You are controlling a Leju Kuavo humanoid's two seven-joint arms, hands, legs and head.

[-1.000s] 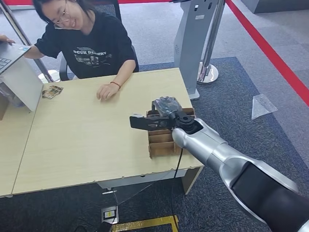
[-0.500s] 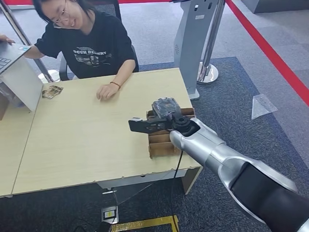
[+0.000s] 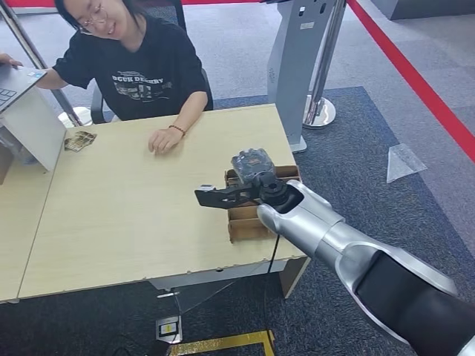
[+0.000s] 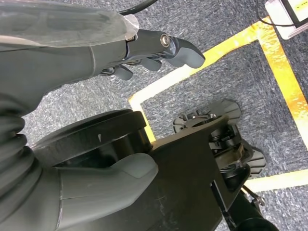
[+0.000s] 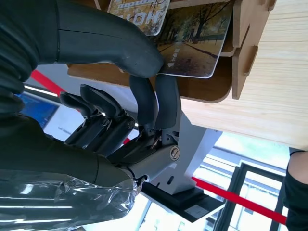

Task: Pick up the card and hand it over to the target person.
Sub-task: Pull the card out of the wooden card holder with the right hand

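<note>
The right hand (image 3: 253,180) pinches a card (image 5: 192,45) in the wooden holder (image 3: 246,219) on the tabletop (image 3: 128,215); the left hand's (image 4: 109,110) fingers hang apart, holding nothing.

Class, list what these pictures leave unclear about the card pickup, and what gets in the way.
Head view: the right hand hides the card in the holder.
Right wrist view: whether the hand truly pinches the card; its thumb covers the contact.
Right wrist view: the second card, cut off by the edge.
Head view: small cards by the laptop, too small to read.
</note>
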